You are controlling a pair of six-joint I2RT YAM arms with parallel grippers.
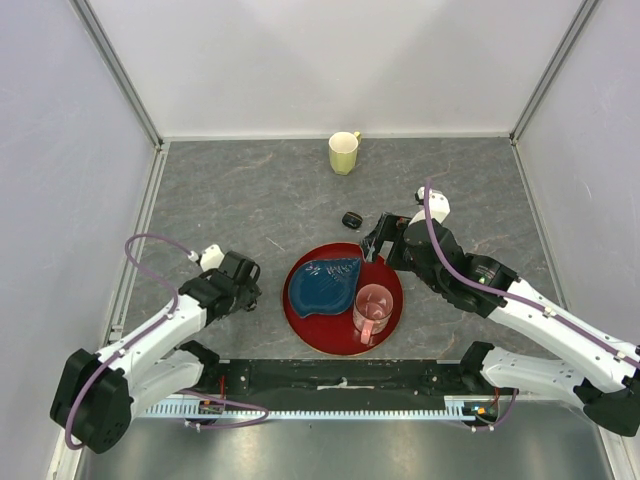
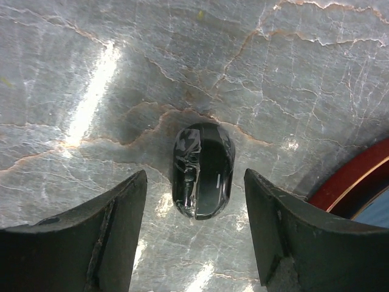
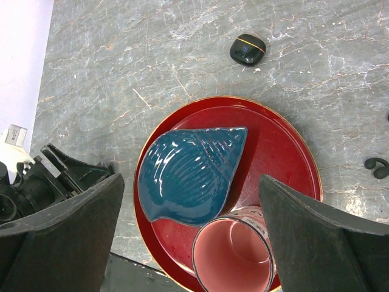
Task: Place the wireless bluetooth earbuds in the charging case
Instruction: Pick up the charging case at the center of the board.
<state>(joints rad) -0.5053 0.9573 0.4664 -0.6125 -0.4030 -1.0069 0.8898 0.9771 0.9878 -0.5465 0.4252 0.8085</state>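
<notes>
A glossy black pebble-like charging case lies on the grey table, its near end between the fingertips of my open left gripper, which touches nothing. That gripper sits left of the red plate and hides this case in the top view. A second black case with a gold seam lies closed behind the plate; it also shows in the right wrist view. My right gripper is open and empty above the plate. One small black earbud-like piece lies at the right edge. The other earbuds are out of view.
A red plate holds a blue shell-shaped dish and a pink cup. A yellow cup stands at the back. White walls enclose the grey table on three sides.
</notes>
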